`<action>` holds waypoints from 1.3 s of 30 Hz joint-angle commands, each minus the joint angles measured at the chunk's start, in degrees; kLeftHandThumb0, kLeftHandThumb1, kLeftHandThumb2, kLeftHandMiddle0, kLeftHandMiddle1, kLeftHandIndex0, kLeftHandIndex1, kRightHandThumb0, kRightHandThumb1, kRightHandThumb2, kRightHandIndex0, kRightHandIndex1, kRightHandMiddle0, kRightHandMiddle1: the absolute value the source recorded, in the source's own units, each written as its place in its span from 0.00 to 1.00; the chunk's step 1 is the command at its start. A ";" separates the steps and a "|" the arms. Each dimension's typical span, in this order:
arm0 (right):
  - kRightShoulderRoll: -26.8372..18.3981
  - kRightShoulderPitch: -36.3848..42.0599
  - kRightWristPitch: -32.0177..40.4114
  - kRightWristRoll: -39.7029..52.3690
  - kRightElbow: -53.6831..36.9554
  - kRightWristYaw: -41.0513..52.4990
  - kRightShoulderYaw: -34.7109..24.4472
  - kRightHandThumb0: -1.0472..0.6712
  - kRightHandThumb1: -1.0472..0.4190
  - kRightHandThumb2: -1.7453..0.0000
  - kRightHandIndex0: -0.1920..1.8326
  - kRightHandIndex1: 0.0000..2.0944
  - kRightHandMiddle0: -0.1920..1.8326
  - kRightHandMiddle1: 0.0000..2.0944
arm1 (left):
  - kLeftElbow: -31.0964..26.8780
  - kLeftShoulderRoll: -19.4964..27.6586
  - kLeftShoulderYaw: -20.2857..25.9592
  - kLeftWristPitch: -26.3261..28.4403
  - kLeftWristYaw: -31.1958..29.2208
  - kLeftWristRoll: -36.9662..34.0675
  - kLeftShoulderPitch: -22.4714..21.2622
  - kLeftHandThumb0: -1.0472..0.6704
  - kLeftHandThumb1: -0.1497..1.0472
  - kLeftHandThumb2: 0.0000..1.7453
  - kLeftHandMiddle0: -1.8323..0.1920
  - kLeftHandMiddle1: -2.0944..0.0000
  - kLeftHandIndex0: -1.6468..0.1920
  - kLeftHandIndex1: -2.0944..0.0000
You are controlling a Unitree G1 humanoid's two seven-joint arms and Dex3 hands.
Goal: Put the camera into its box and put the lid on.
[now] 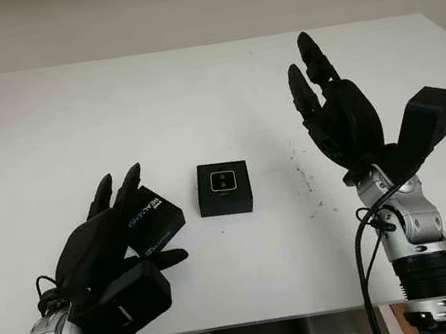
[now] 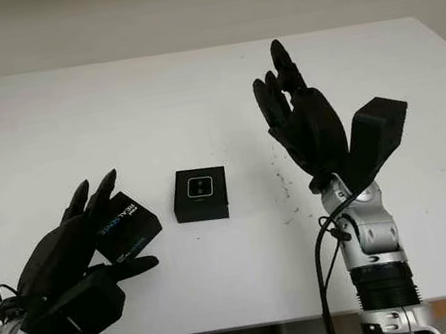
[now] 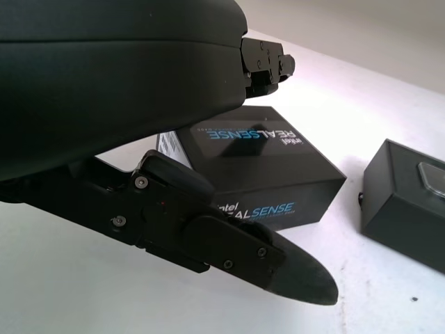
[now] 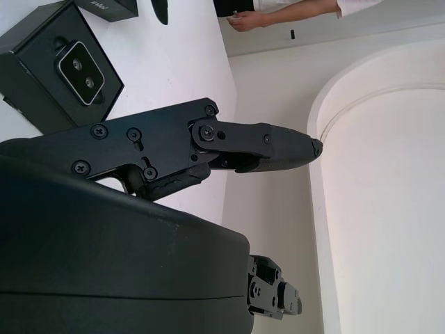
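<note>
Left hand [image 1: 108, 246] hovers open over the rigid, light RealSense lid [image 1: 153, 220], best pinched by opposite side walls; right hand [image 1: 338, 113] open, raised above bench [image 1: 194, 95].

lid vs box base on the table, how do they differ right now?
The lid has a plain top printed with RealSense lettering; the box base lies open with the camera already seated in it, lenses up. The lid lies turned at an angle, the base roughly square to the table edge. The left hand, open, is around the lid; the base stands apart, and the right hand, open, is raised. Both are black and similar in footprint.
</note>
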 commanded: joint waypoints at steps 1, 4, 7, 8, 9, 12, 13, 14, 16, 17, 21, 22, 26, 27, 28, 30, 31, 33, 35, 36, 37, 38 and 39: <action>0.33 0.17 -0.63 -0.27 -1.00 -0.33 -0.18 0.28 0.00 0.75 0.00 0.00 0.01 0.02 | -0.16 -0.08 -0.85 0.77 1.07 2.14 -0.36 0.20 0.86 0.02 0.98 0.97 0.89 0.96; 0.34 0.42 -0.09 -0.42 -1.26 -0.86 -0.17 0.28 0.00 0.75 0.00 0.00 0.02 0.03 | 0.41 -0.22 -1.99 1.04 2.86 5.21 -0.68 0.26 0.85 0.02 0.96 0.96 0.86 0.96; 0.41 0.53 -0.08 -0.39 -1.23 -1.03 -0.22 0.27 0.00 0.75 0.00 0.00 0.02 0.03 | 1.15 -0.29 -2.61 0.47 4.73 6.70 -0.95 0.31 0.86 0.03 0.94 0.96 0.83 0.96; 0.46 0.59 -0.02 -0.35 -1.28 -1.09 -0.23 0.27 0.00 0.75 0.00 0.00 0.02 0.03 | 1.55 -0.24 -2.71 -0.16 5.74 6.81 -0.98 0.32 0.86 0.03 0.92 0.96 0.81 0.96; 0.45 0.64 0.07 -0.29 -1.36 -1.09 -0.23 0.27 0.00 0.75 0.00 0.00 0.02 0.03 | 1.83 -0.39 -2.75 -0.51 6.57 6.80 -1.00 0.34 0.86 0.03 0.91 0.96 0.80 0.95; 0.36 0.80 1.06 0.25 -1.84 -0.96 -0.28 0.26 0.00 0.76 0.00 0.00 0.03 0.03 | 2.65 -0.59 -2.86 -2.00 8.90 6.65 -1.04 0.41 0.90 0.04 0.85 0.94 0.76 0.95; 0.38 0.93 1.66 0.41 -2.20 -1.14 -0.33 0.26 0.00 0.76 0.00 0.00 0.04 0.04 | 3.02 -0.61 -2.89 -2.83 9.93 6.50 -1.07 0.43 0.91 0.04 0.84 0.94 0.75 0.95; 0.41 1.02 2.10 0.49 -2.48 -1.29 -0.37 0.25 0.00 0.76 0.00 0.00 0.04 0.04 | 3.29 -0.64 -2.89 -3.42 10.64 6.38 -1.09 0.44 0.93 0.05 0.82 0.93 0.73 0.94; 0.47 1.42 2.78 0.73 -3.26 -1.52 -0.46 0.25 0.00 0.77 0.00 0.00 0.05 0.04 | 3.84 -0.79 -2.75 -4.61 11.90 5.73 -1.10 0.48 0.96 0.04 0.77 0.90 0.70 0.93; 0.42 1.55 3.11 0.84 -3.59 -1.55 -0.52 0.24 0.00 0.76 0.00 0.00 0.05 0.04 | 4.18 -0.83 -2.67 -5.18 12.56 5.49 -1.11 0.50 0.97 0.04 0.79 0.76 0.69 0.91; 0.18 1.76 5.55 1.99 -5.04 -1.67 -0.96 0.25 0.00 0.77 0.00 0.00 0.06 0.04 | 6.02 -0.67 -2.14 -8.14 14.96 3.23 -1.30 0.56 0.98 0.03 0.81 0.29 0.81 0.41; 0.06 1.81 5.93 2.12 -5.22 -1.54 -1.01 0.26 0.00 0.77 0.00 0.00 0.06 0.04 | 6.54 -0.62 -1.97 -9.21 15.74 2.46 -1.31 0.56 0.98 0.03 0.80 0.26 0.80 0.35; 0.02 2.08 6.56 2.19 -5.70 -1.44 -1.16 0.27 0.00 0.77 0.00 0.00 0.06 0.04 | 8.01 -0.61 -1.25 -11.98 16.87 -0.82 -1.37 0.58 0.99 0.03 0.80 0.21 0.79 0.25; 0.09 2.06 7.06 2.34 -5.88 -1.59 -1.22 0.27 0.00 0.77 0.00 0.00 0.07 0.04 | 8.06 -0.67 -1.03 -12.08 16.48 -1.66 -1.40 0.57 0.99 0.03 0.80 0.20 0.79 0.25; 0.08 2.05 7.35 2.46 -5.96 -1.46 -1.20 0.28 0.00 0.77 0.00 0.00 0.07 0.05 | 7.64 -0.73 -0.68 -11.87 15.42 -2.97 -1.35 0.57 0.99 0.03 0.81 0.20 0.79 0.24; 0.03 1.98 7.72 2.53 -5.89 -1.17 -1.07 0.28 0.00 0.77 0.02 0.01 0.10 0.06 | 6.66 -0.69 0.19 -11.59 13.10 -6.17 -1.31 0.57 0.98 0.03 0.81 0.20 0.79 0.24; 0.07 1.90 8.21 2.75 -5.91 -1.11 -1.08 0.29 0.00 0.76 0.02 0.01 0.10 0.06 | 5.88 -0.71 0.73 -11.04 11.64 -7.82 -1.32 0.57 0.98 0.03 0.81 0.21 0.79 0.24; 0.03 1.84 8.87 3.22 -5.97 -0.60 -1.04 0.29 0.00 0.76 0.03 0.02 0.11 0.07 | 4.50 -0.97 1.93 -10.55 9.61 -11.03 -1.35 0.56 0.97 0.03 0.80 0.24 0.79 0.25; -0.21 1.79 8.94 2.91 -5.93 -0.31 -0.71 0.30 0.00 0.76 0.02 0.02 0.12 0.07 | 3.56 -1.80 3.22 -10.17 8.07 -15.06 -1.54 0.56 0.96 0.03 0.78 0.26 0.80 0.26; -0.34 1.76 8.85 2.62 -5.83 -0.17 -0.48 0.30 0.00 0.76 0.03 0.02 0.12 0.07 | 3.19 -2.29 3.98 -10.10 7.17 -17.65 -1.87 0.56 0.96 0.03 0.78 0.26 0.79 0.27; -0.41 1.71 8.76 2.41 -5.72 -0.07 -0.33 0.31 0.00 0.76 0.03 0.02 0.12 0.07 | 2.99 -2.55 4.48 -10.04 6.54 -19.39 -2.11 0.54 0.96 0.03 0.76 0.27 0.79 0.28; -0.32 1.67 8.94 2.51 -5.70 -0.02 -0.32 0.31 0.00 0.76 0.03 0.02 0.12 0.08 | 2.69 -2.74 4.94 -9.69 5.84 -20.92 -2.60 0.54 0.95 0.03 0.76 0.27 0.78 0.29; -0.23 1.64 9.08 2.60 -5.68 0.00 -0.32 0.32 0.00 0.76 0.03 0.02 0.12 0.08 | 2.50 -2.82 5.26 -9.42 5.36 -21.94 -2.95 0.53 0.95 0.03 0.74 0.27 0.77 0.29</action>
